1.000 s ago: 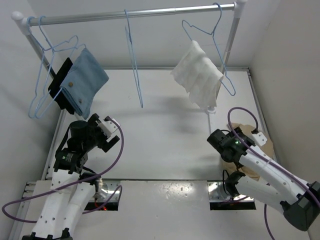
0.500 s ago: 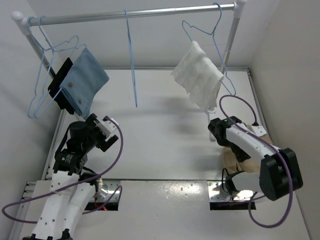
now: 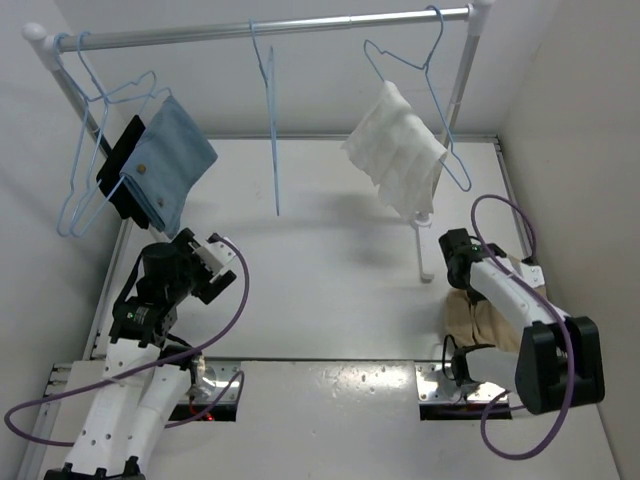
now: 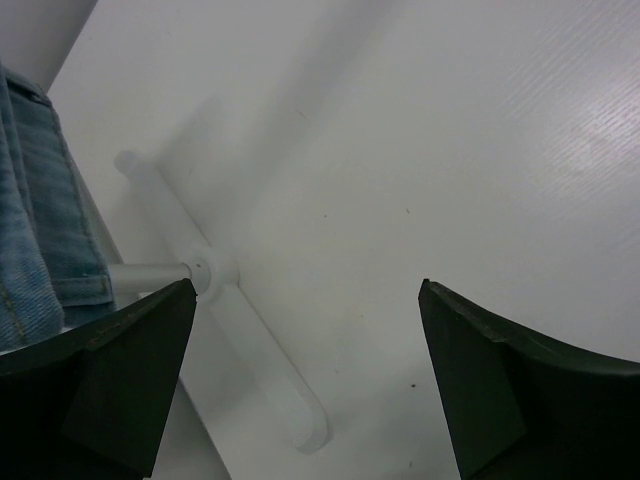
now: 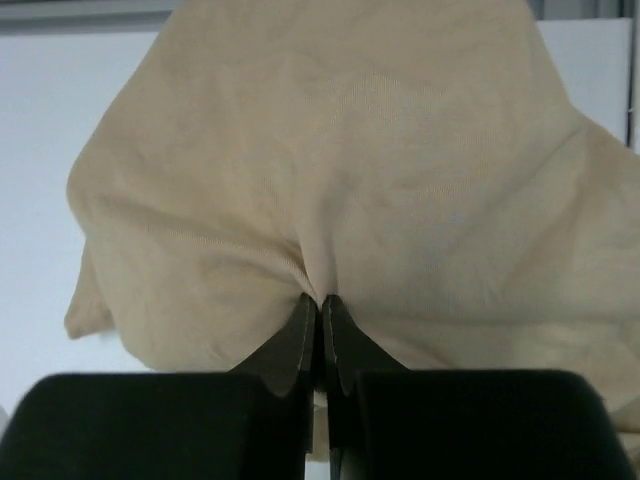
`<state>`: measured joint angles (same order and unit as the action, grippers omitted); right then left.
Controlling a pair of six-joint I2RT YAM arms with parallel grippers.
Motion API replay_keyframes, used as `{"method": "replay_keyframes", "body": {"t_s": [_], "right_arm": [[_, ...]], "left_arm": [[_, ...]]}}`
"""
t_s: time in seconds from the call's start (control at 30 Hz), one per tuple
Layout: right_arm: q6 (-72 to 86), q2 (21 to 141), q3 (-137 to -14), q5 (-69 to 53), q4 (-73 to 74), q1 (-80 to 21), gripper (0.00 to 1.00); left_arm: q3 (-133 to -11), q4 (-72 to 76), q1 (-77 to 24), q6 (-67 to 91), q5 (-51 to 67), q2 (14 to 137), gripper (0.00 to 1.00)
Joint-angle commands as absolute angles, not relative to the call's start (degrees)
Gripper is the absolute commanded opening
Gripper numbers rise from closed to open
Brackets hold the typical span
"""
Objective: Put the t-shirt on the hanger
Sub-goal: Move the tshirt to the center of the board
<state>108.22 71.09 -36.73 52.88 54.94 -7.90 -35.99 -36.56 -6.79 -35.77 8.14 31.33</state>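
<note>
The t-shirt lies bunched on the desk at about 4 o'clock, partly hidden under the right arm. In the right wrist view the right fingers are pressed together on a pinch of its tan fabric, which puckers at their tips and spreads wide beyond them.

The hanger hangs bare from the rail at about 12 o'clock. It is turned nearly edge-on and is well apart from the shirt.

At 1 o'clock a like hanger on the same rail carries a white textured cloth, just beyond the right arm's wrist. At 10 o'clock more wire hangers hold a blue cloth.

The left arm stands at 8 o'clock. Its left fingers are spread wide apart with nothing between them but bare desk. In that wrist view the rack's white foot lies on the desk ahead of them, and the edge of the blue cloth is at 9 o'clock.
</note>
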Motion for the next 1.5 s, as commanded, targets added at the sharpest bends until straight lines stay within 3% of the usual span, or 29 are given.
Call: {"method": "replay_keyframes", "body": {"t_s": [0.0,0.33,0.57,0.7,1.1,1.47], "right_arm": [[103.28,66.80,-34.28,50.54,46.06,-6.95,0.00],[87.33,49.93,-28.65,42.02,34.55,-8.34,0.00],[73.71,49.83,-38.31,32.27,39.56,-9.57,0.00],[57.95,46.51,-36.39,20.85,26.92,-10.11,0.00],[34.41,24.10,-23.91,-4.36,10.64,-10.11,0.00],[11.27,31.36,-28.56,-36.80,3.08,-10.72,0.00]], "left_arm": [[-35.33,-34.89,-7.21,-36.47,8.52,31.29,1.00],[-36.39,-34.89,-7.21,-34.90,8.53,29.71,1.00],[-36.39,-34.89,-7.21,-33.84,14.49,29.18,1.00],[-36.91,-34.89,-7.21,-33.84,15.64,29.18,0.90],[-37.44,-36.04,-7.21,-32.78,15.64,28.65,0.88],[-37.44,-36.04,-7.21,-32.26,18.02,29.79,0.88]]}}
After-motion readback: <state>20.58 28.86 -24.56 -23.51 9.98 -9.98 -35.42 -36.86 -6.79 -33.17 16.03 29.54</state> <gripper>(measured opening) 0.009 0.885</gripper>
